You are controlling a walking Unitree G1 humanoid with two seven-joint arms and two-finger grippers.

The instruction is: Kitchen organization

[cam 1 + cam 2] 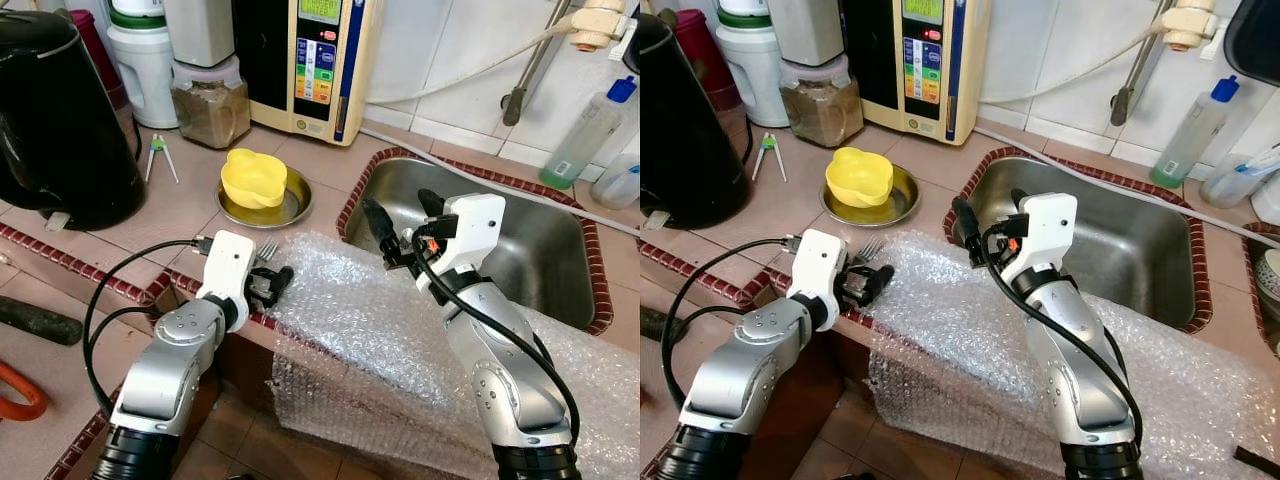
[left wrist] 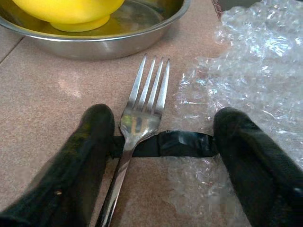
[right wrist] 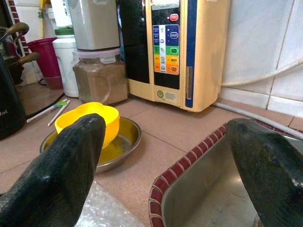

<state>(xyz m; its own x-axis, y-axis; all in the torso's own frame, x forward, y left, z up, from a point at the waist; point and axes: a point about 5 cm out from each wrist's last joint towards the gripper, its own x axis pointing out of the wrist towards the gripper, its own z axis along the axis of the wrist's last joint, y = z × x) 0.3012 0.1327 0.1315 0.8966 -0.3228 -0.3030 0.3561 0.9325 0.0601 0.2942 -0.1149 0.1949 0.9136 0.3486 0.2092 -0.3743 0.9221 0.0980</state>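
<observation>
A steel fork lies on the tan tiled counter, tines toward a steel plate that holds a yellow bowl. My left gripper is down at the counter's front edge, open, with one finger on each side of the fork's neck; the fork sits closer to one finger. A sheet of bubble wrap lies beside the fork and drapes over the counter edge. My right gripper hangs open and empty over the left rim of the steel sink.
A black kettle stands at the far left. A jar of brown powder and a cream water machine line the back wall. A clear bottle with green liquid stands behind the sink. Small tongs lie near the kettle.
</observation>
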